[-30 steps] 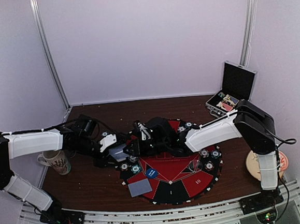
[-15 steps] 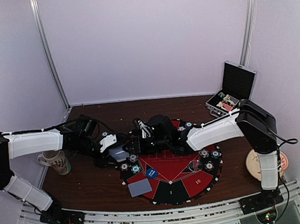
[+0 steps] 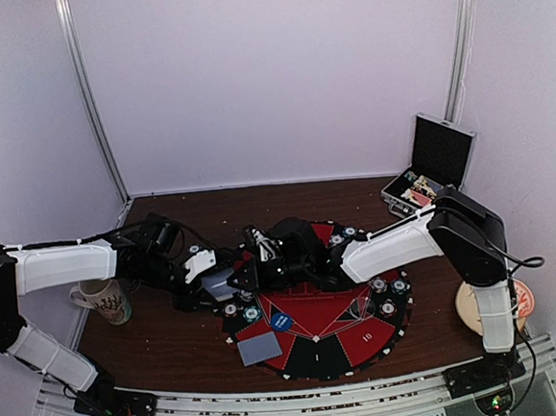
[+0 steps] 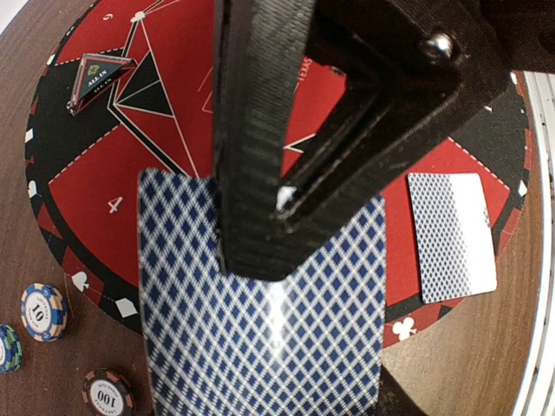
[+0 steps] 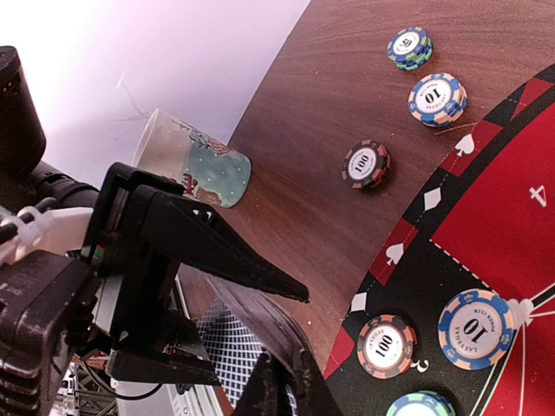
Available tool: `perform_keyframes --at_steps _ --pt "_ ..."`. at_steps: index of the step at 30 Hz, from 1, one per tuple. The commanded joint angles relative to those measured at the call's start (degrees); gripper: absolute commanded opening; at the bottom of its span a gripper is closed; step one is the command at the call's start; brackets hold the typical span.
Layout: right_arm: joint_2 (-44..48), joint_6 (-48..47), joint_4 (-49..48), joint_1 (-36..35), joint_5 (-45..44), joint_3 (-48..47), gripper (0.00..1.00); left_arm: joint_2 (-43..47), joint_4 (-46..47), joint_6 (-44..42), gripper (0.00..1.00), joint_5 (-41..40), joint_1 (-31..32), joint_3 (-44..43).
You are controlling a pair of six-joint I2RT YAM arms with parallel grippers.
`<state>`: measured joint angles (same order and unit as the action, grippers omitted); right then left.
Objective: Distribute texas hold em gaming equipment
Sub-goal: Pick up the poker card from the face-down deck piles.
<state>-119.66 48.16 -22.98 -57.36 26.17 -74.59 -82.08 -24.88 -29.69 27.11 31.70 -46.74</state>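
Observation:
My left gripper is shut on a deck of playing cards with blue diamond backs, held above the left rim of the round red and black poker mat. My right gripper reaches across from the right, and its black fingers are shut on the far edge of the deck's top card. One card lies face down on the mat's near left, beside a blue button disc. Poker chips sit in small stacks along the mat's left and right edges.
A patterned mug stands at the table's left edge, under the left forearm. An open silver-edged black case stands at the back right. A round plate lies at the right, by the right arm. Loose chips sit on bare wood left of the mat.
My right gripper has slid left onto the deck, and its jaws have shut on the top card's edge. The left gripper and deck have held still.

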Motion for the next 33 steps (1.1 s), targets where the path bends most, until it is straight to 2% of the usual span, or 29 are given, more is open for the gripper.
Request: perform_keyframes --at_steps 1,3,20,27,33 --pt "1.8 -0.3 -1.0 0.0 -1.2 0.7 0.03 -0.6 0.6 -0.6 0.38 1.4 0.3 -0.1" --pt "3.0 -0.8 -0.7 0.0 -2.4 1.5 0.0 -0.6 0.6 -0.5 0.38 1.4 0.3 -0.1" --pt "9.7 -0.4 -3.0 1.7 -3.5 8.8 0.0 -0.5 0.6 -0.5 0.38 1.3 0.3 -0.1" --pt "19.5 1.6 -7.9 6.7 -4.5 22.0 0.0 -0.3 0.6 -0.5 0.38 1.2 0.3 0.0" --pt "31.1 2.3 -9.2 14.8 -6.1 36.2 0.0 -0.3 0.6 -0.5 0.38 1.3 0.3 0.0"
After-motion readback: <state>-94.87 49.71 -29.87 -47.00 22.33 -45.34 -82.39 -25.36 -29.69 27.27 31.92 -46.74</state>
